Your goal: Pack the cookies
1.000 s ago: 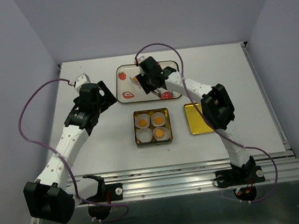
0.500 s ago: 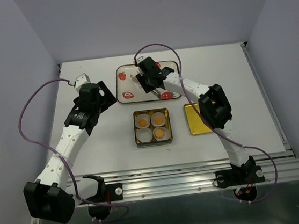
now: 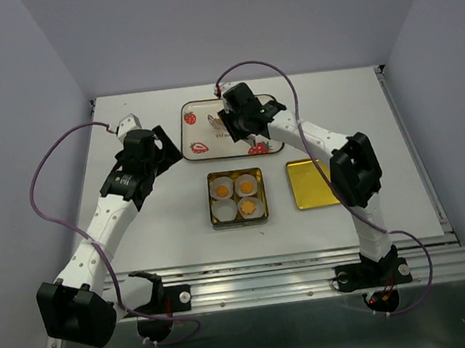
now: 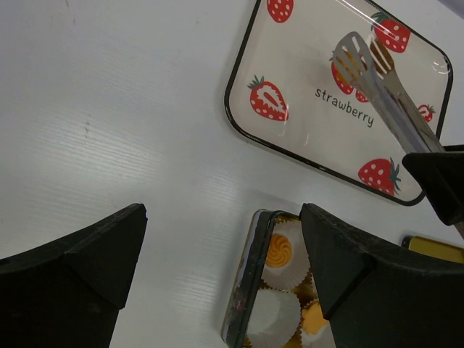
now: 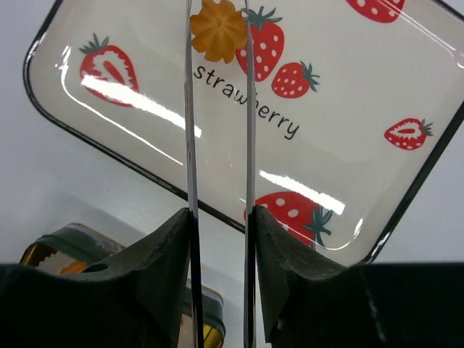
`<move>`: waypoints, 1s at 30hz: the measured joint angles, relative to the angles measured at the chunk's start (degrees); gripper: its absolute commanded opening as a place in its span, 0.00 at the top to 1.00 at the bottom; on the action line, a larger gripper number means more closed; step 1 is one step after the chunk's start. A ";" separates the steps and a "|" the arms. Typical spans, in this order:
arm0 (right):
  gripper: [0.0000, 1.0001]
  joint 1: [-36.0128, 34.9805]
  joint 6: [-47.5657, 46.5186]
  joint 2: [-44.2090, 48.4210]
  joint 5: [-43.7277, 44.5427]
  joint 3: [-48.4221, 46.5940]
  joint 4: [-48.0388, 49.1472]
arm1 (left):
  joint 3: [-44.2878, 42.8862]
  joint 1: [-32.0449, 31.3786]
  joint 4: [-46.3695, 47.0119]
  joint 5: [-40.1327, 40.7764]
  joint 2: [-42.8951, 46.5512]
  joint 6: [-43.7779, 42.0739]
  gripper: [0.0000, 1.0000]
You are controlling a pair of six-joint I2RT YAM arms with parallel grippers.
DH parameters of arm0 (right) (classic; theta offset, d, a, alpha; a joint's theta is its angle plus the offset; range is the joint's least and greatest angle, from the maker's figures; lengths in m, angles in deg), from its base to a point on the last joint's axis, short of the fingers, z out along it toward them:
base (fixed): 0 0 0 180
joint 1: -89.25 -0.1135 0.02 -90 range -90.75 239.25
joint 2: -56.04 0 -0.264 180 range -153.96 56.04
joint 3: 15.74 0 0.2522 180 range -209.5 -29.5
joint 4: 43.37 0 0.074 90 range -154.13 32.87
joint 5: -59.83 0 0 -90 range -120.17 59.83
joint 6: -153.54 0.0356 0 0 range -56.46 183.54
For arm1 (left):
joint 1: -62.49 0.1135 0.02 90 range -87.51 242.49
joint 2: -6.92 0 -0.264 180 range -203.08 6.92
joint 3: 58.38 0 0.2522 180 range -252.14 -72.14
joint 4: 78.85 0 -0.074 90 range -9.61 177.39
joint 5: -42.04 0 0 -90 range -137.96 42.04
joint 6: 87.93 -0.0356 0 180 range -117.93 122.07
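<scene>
Cookie [image 5: 217, 29] pinched in tongs [image 5: 190, 145], which the right claw [image 5: 220, 217] squeezes above the tray [image 5: 362, 167], seems meant for the empty cup [image 3: 224, 211] in the tin [image 3: 240, 223]; left claw [image 4: 221, 217] gapes idle.

The left tool [image 4: 221, 217] hangs over the white desk [image 4: 109, 109], its black fingers [image 4: 72, 268] spread wide. Beyond it lies a strawberry tray [image 4: 312, 65] (black-rimmed, with the word "strawberry" printed on it). Metal tongs [image 4: 384, 94] reach over the tray, gripped at the right edge by the right tool [image 4: 428, 159]. Nearer, a tin [image 4: 246, 290] holds cookies [image 4: 279, 251] in paper cups [image 4: 272, 319].
</scene>
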 measured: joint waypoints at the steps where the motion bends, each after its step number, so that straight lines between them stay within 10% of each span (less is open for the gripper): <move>1: 0.63 0.00 0.02 1.42 -0.39 1.05 0.48 | 0.00 0.00 0.04 -0.22 0.00 -0.02 0.01; 30: 0.63 -15.82 10.05 47.74 -11.52 42.77 1.51 | 0.11 -0.02 0.83 -2.34 0.09 -0.02 0.01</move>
